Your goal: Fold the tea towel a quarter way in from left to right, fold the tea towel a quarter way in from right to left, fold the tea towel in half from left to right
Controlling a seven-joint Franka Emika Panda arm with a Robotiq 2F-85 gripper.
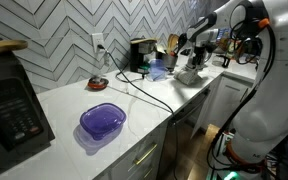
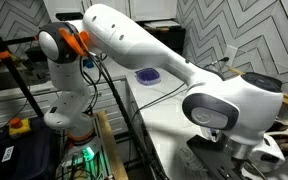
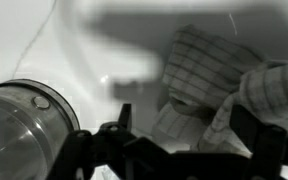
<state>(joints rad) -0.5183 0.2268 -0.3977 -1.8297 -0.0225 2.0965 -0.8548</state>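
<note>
The tea towel [image 3: 209, 70] is a whitish cloth with a thin check pattern, lying crumpled and bunched on the white counter. In the wrist view it fills the middle and right. My gripper [image 3: 184, 128] is open, with its two dark fingers hovering above the towel's near part. In an exterior view the gripper [image 1: 190, 60] hangs over the towel [image 1: 191, 75] at the far right end of the counter. In the other exterior view the arm hides most of the towel and the gripper [image 2: 246, 152] is low at the right.
A purple bowl [image 1: 103, 121] sits on the counter near the front, also seen far off [image 2: 148, 74]. A small light-blue object [image 1: 156, 70], a black appliance [image 1: 141, 53] and cables lie near the wall. A shiny metal cylinder [image 3: 24, 130] is close at the gripper's left.
</note>
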